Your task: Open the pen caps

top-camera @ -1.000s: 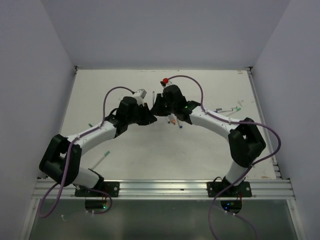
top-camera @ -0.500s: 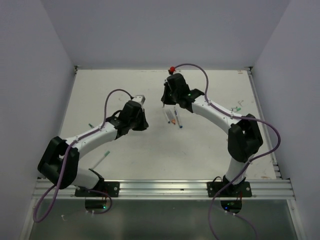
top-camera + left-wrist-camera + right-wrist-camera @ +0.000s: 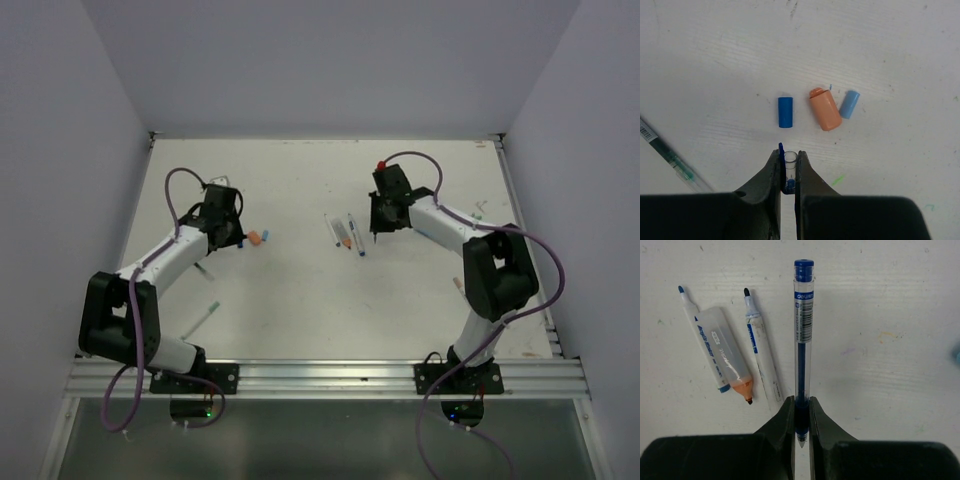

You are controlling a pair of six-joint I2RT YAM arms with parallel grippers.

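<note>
- Tabletop (image 3: pixel 290 300): flat, white, matt, scuffed, with faint ink specks.
- Left claw (image 3: pixel 788 156): black tapered fingers nearly together, clamped on a clear cap (image 3: pixel 789 161). The cap is a small see-through tube, open at its top, with blue showing inside. Its lower part is hidden between the fingers.
- Three loose caps lie flat on the left half of the tabletop, roughly midway between the far and near edges and just ahead of the left claw.
  - Dark blue cap (image 3: pixel 785 112): short, smooth cylinder, set apart from the others.
  - Orange cap (image 3: pixel 824 108): the stoutest, with a rounded end.
  - Light blue cap (image 3: pixel 849 104): slim, just beside the orange one. Contact between them cannot be confirmed.
- Green pen (image 3: pixel 670 160): clear barrel with a barcode label. It is cut off by the frame edge and by the claw body.
- Right claw (image 3: pixel 800 402): fingers closed onto a blue pen (image 3: pixel 803 330) near its writing end.
  - The pen has a clear barrel, a printed label and a blue plug at the far end.
  - Its fine tip peeks out between the fingers.
- Near the tabletop centre, uncapped:
  - a fat marker (image 3: pixel 717 357) with a frosted white body, dark nib and orange lower end;
  - just beside it, a thin marker (image 3: pixel 760 365), white and smudged, with a black nib.
- From overhead, the clamped items are too small to make out.
</note>
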